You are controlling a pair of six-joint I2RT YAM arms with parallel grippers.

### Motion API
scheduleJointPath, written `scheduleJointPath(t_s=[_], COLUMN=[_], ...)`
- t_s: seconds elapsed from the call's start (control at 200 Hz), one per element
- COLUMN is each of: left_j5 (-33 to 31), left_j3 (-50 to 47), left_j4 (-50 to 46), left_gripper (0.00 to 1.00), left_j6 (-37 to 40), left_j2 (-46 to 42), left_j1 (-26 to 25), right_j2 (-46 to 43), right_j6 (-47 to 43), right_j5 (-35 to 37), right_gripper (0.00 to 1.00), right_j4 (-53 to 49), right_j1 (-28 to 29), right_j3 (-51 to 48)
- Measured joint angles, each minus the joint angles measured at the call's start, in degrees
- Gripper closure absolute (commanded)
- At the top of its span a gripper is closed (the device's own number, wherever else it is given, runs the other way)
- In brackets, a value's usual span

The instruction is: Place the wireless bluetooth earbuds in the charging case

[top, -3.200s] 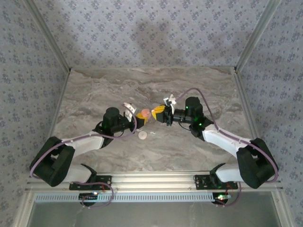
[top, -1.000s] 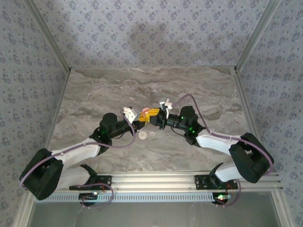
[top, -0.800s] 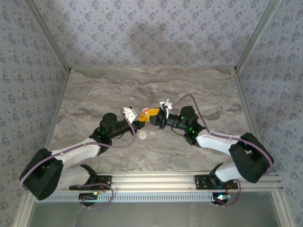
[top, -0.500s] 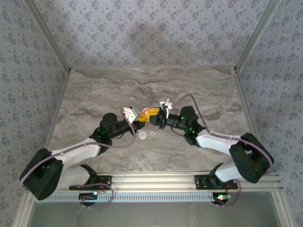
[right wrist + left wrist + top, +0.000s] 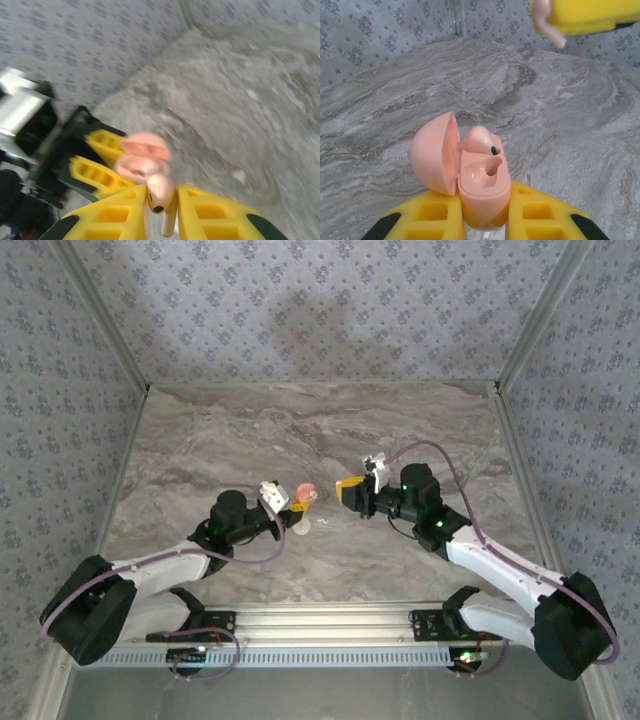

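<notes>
**One earbud seated, the other pinched in the right end effector**

The left end effector (image 5: 485, 222) pinches the pink charging case (image 5: 484, 192) by its lower body between yellow fingers (image 5: 432, 220). The lid (image 5: 437, 152) is swung open to the left. A seated earbud (image 5: 479, 140) fills the farther socket, and the nearer socket (image 5: 487, 170) is bare. The right end effector (image 5: 162, 212) is clamped on a second earbud (image 5: 160, 192), its stem running back between the fingers. From above, the two end effectors face each other with a gap between them over the marbled desk (image 5: 230, 430). A small pale disc (image 5: 300, 529) lies on the desk just beside the left end effector.
</notes>
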Motion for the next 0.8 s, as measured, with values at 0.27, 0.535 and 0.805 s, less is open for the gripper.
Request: scheduleJointPath(t_s=[0.27, 0.535, 0.805], left_j5=[0.79, 0.79, 0.66], left_j3=[-0.13, -0.13, -0.13], left_j4=[-3.37, -7.67, -9.88], left_gripper=[1.00, 1.00, 1.00], left_j6=[5.64, 9.29, 10.75], left_j2=[-6.14, -9.60, -10.95], left_j1=[-3.13, -4.87, -5.01], right_j2=[0.81, 7.91, 15.26], right_j6=[2.12, 2.99, 2.73], right_j5=[3.67, 4.94, 7.96], right_gripper=[0.80, 0.80, 0.80], right_j4=[-20.26, -29.16, -36.37], right_j1=[-5.38, -7.82, -9.31], right_j3=[0.00, 0.28, 4.37])
